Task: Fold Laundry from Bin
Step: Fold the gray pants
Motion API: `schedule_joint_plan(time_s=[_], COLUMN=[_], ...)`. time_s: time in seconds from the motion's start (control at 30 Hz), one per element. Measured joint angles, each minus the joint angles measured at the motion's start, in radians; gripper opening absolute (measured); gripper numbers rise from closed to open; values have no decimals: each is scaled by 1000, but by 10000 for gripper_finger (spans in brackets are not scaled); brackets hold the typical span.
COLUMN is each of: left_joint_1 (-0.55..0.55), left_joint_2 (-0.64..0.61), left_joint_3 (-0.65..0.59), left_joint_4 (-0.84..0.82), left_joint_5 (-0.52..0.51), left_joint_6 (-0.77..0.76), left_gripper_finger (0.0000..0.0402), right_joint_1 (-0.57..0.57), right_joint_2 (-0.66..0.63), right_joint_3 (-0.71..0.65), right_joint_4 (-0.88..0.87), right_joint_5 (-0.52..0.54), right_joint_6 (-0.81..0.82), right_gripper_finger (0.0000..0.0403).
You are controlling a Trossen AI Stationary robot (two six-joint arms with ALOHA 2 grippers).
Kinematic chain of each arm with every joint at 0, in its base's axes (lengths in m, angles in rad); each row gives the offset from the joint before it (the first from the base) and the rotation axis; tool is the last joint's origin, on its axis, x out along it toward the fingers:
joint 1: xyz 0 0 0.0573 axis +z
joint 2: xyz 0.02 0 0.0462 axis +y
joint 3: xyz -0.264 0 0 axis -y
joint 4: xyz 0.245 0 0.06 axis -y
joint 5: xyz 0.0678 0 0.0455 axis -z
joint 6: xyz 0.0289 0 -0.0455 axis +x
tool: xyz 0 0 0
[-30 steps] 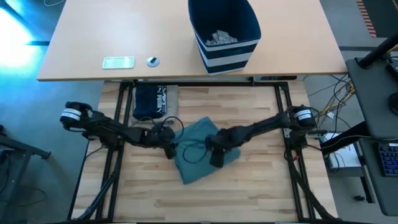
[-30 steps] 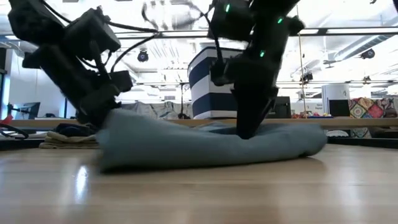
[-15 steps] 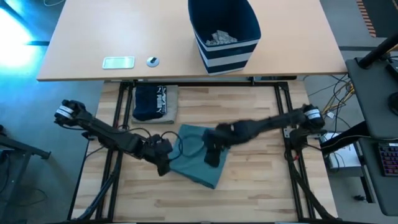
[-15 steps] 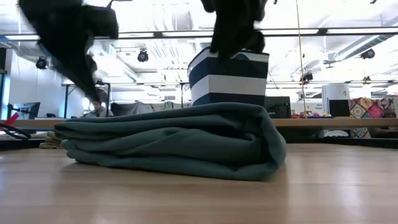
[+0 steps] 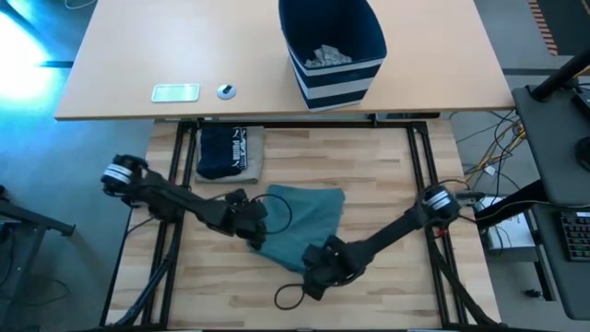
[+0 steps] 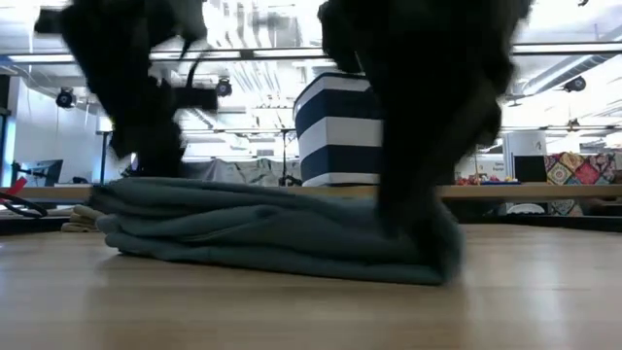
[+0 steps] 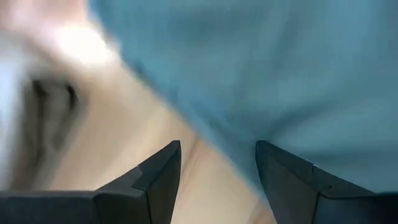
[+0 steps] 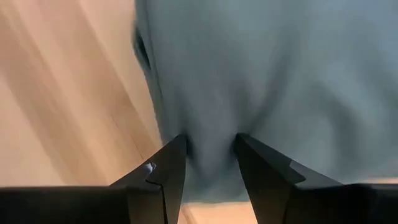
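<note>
You see two slim, dark, near-black arms, each with a pale silver-white ring at the joint near its base. Thin black cables loop loosely off both arms. The left gripper (image 5: 256,231) and right gripper (image 5: 318,274) each end in two dark, wedge-shaped fingers (image 8: 163,175) with flat, angular faces.

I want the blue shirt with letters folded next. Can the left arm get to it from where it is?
Probably yes. The navy shirt lies in the open at the table's back left, nothing on top. The left gripper sits nearby at the teal garment, fingers open.
</note>
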Motion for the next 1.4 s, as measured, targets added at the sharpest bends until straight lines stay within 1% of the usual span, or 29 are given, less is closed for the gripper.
schedule_joint_plan(time_s=[0.1, 0.2, 0.27, 0.33, 0.4, 0.43, 0.5, 0.57, 0.6, 0.63, 0.7, 0.8, 0.87, 0.9, 0.97, 1.0, 1.1, 1.2, 1.3, 1.4], left_joint_1=[-3, -29, -54, -60, -49, -32, 12, 78, 116, 157, 234, 316, 346, 353, 353, 353, 355, 367, 378, 378], left_joint_2=[60, 56, 22, -29, -99, -135, -199, -254, -275, -289, -293, -282, -264, -255, -244, -242, -225, -208, -194, -218], left_joint_3=[-51, -70, -70, -48, -11, 6, 26, 26, 18, 4, -35, -108, -159, -182, -218, -234, -286, -316, -326, -294], left_joint_4=[35, 77, 69, 43, 1, -34, -63, -31, 20, 72, 165, 328, 397, 401, 411, 425, 466, 488, 484, 445], left_joint_5=[61, 122, 148, 170, 166, 153, 120, 83, 72, 70, 76, 147, 207, 229, 237, 233, 193, 123, 122, 172], left_joint_6=[-79, -186, -246, -258, -254, -238, -181, -96, -38, 23, 125, 198, 199, 189, 146, 132, 129, 137, 139, 139], left_gripper_finger=[191, 191, 191, 191, 191, 191, 191, 191, 191, 191, 191, 191, 191, 191, 191, 191, 191, 191, 191, 191], right_joint_1=[0, -13, -23, -31, -40, -43, -59, -95, -126, -161, -240, -369, -443, -475, -529, -551, -596, -631, -648, -660], right_joint_2=[39, 38, 18, -30, -103, -146, -229, -303, -334, -362, -418, -464, -468, -467, -453, -440, -394, -357, -344, -377], right_joint_3=[0, 2, 0, -5, -5, -4, -11, -43, -69, -99, -171, -298, -385, -426, -490, -514, -558, -563, -544, -464], right_joint_4=[-53, -148, -177, -192, -184, -190, -210, -201, -187, -168, -114, -2, 109, 177, 324, 363, 369, 378, 366, 279], right_joint_5=[-49, -81, -108, -139, -148, -132, -59, 51, 91, 108, 110, 79, 40, 3, -83, -114, -107, -114, -129, -161], right_joint_6=[-24, -68, -125, -186, -227, -241, -259, -273, -288, -306, -333, -382, -410, -420, -413, -405, -381, -380, -421, -493], right_gripper_finger=[141, 141, 141, 141, 141, 141, 140, 139, 137, 135, 131, 121, 114, 110, 102, 98, 84, 74, 74, 84])
